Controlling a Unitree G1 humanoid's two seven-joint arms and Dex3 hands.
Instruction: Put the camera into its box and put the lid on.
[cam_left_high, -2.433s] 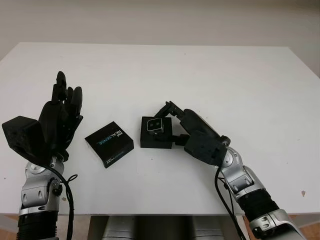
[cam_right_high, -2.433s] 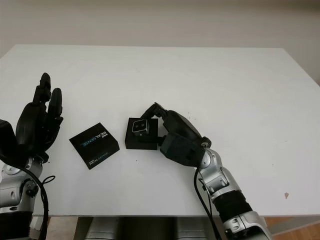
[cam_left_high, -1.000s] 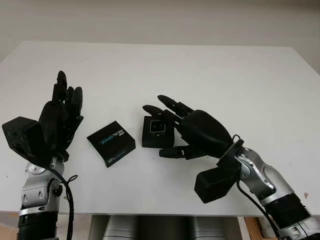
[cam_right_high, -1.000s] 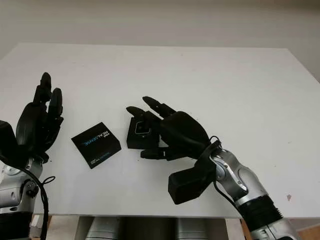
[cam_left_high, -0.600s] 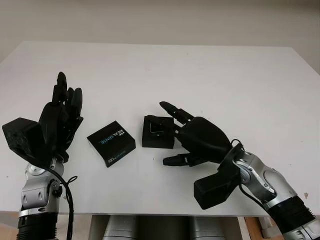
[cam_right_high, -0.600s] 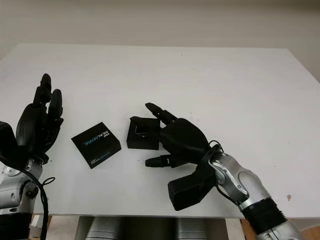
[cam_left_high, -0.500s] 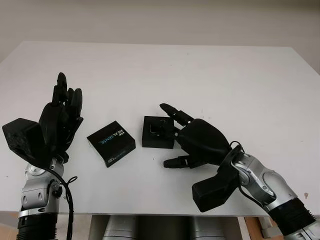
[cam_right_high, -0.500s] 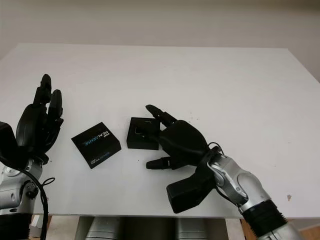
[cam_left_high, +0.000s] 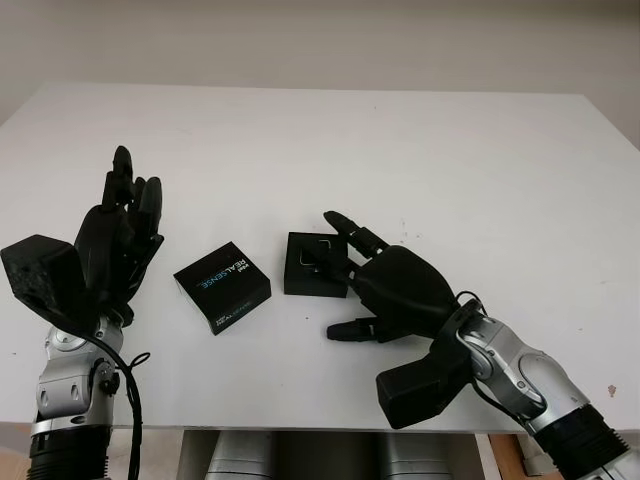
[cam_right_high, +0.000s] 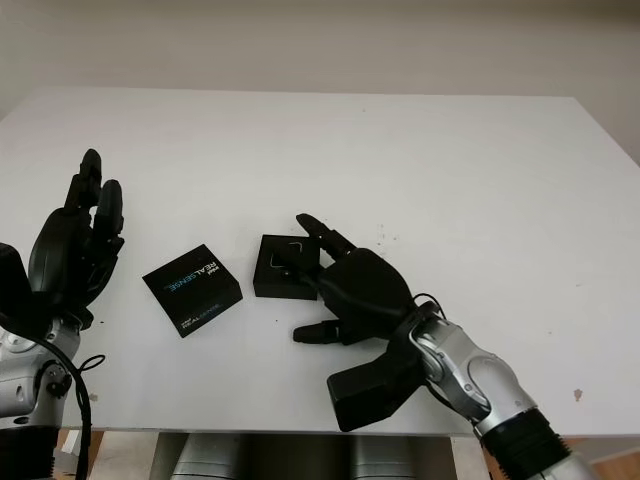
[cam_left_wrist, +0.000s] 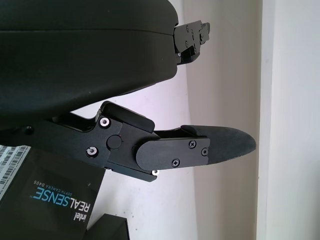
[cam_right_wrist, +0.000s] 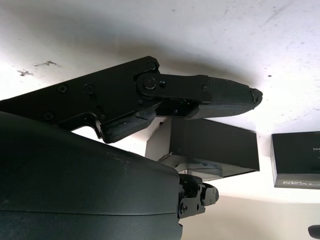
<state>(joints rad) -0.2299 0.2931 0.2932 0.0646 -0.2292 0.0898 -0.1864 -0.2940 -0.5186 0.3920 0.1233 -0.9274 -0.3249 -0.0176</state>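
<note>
My right hand (cam_left_high: 375, 290) has let go of the camera and drawn back toward me; it now hangs open, holding nothing, just beside the box. The white surface (cam_left_high: 420, 160) carries everything. My left hand (cam_left_high: 115, 235) is raised at its left edge, open and idle. The lid (cam_left_high: 221, 287), a deep printed piece with side walls, lies just left of the box (cam_left_high: 315, 265), apart from it. The camera (cam_left_high: 322, 252) sits inside the box. I judge the lid light and stiff; grip it by opposite edges. The camera looks small, rigid and fragile at its glass.
</note>
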